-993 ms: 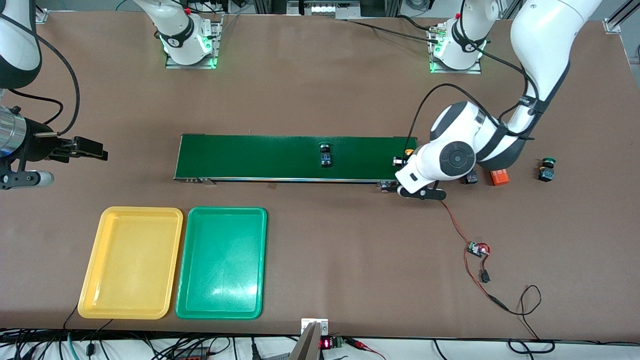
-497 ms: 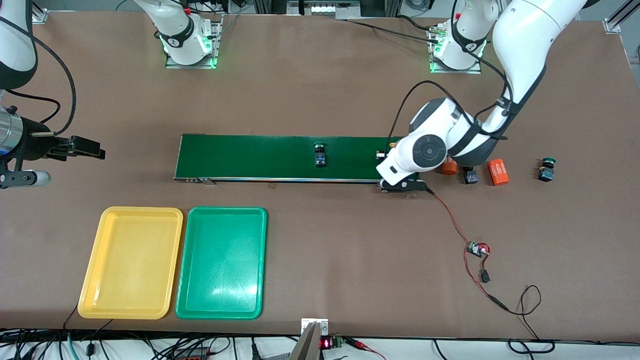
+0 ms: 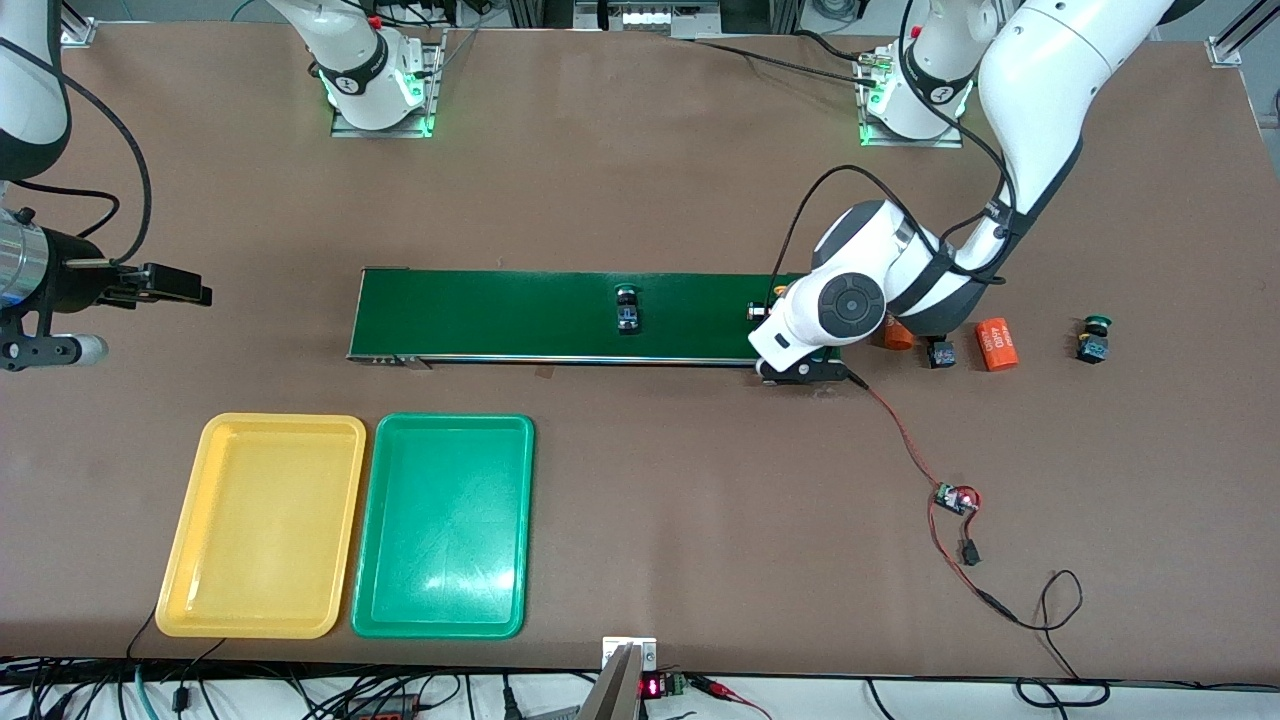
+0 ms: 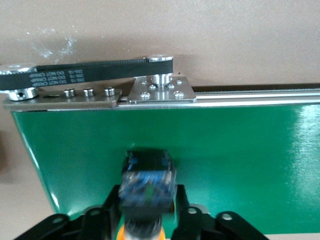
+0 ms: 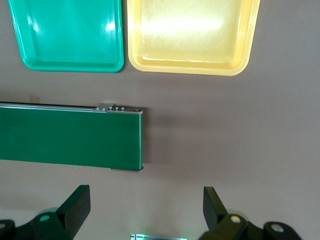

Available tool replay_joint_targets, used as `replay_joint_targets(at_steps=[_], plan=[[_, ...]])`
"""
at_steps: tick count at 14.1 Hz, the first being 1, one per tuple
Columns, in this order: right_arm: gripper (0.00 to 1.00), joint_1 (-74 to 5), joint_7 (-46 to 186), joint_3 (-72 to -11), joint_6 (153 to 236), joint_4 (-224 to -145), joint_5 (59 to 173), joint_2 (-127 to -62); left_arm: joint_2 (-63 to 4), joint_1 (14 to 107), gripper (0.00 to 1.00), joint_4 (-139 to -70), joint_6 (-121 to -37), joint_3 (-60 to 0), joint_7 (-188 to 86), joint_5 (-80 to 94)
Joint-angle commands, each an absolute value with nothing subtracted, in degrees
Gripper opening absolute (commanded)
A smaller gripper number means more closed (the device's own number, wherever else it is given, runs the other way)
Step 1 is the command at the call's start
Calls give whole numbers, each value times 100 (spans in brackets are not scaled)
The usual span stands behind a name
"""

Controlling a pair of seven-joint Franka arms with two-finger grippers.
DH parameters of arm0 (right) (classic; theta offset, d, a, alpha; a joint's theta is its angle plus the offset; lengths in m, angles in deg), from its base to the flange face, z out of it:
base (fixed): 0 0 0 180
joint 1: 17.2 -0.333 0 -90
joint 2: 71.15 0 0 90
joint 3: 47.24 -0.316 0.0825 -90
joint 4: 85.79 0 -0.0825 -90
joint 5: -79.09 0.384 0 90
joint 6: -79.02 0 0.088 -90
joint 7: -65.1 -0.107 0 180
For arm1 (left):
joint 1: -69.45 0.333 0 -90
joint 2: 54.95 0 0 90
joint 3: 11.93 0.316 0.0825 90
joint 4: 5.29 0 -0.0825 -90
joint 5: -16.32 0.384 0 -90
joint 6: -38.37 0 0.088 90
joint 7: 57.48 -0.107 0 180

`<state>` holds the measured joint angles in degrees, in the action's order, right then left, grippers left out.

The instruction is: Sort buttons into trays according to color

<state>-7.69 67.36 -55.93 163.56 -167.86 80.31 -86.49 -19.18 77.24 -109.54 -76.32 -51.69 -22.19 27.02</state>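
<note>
Honestly, the left gripper (image 4: 147,207) sits low over the long dark-green conveyor belt (image 3: 500,315) at the left arm's end. A blue-and-black push-button switch with an orange cap (image 4: 148,182) is right at its tip; whether it's clamped or loose can't be told. Best bet is setting it flat mid-belt, then lifting straight up. The left wrist view shows that button, and the front view shows part of it. The front view adds the shallow yellow plastic tray (image 3: 265,525) and the matching green tray (image 3: 445,520), both empty. The right gripper (image 5: 145,195) waits wide open over the table.

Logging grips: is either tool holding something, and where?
Left tool: yellow-orange button at its tip, cap end inward; whether gripped cannot be told. Right tool: nothing.
</note>
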Motion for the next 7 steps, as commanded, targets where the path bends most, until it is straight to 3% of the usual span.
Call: replay_joint_targets(at_steps=[1,4,7], plan=[[100,-805,6817,-5638,16374,-17077,8102,-8513,-1927,7710,100,-10760,-7624,-5165,-2206,2713],[100,-858,6817,-5638,16471,-17270,8102,-8434,-1988,7806,100,-10383,-7536,-5218,-2232,2704],[100,-911,6852,-5647,16734,-17551,8111,-8389,-2103,7877,100,-9541,-6643,-5183,-2259,2704]])
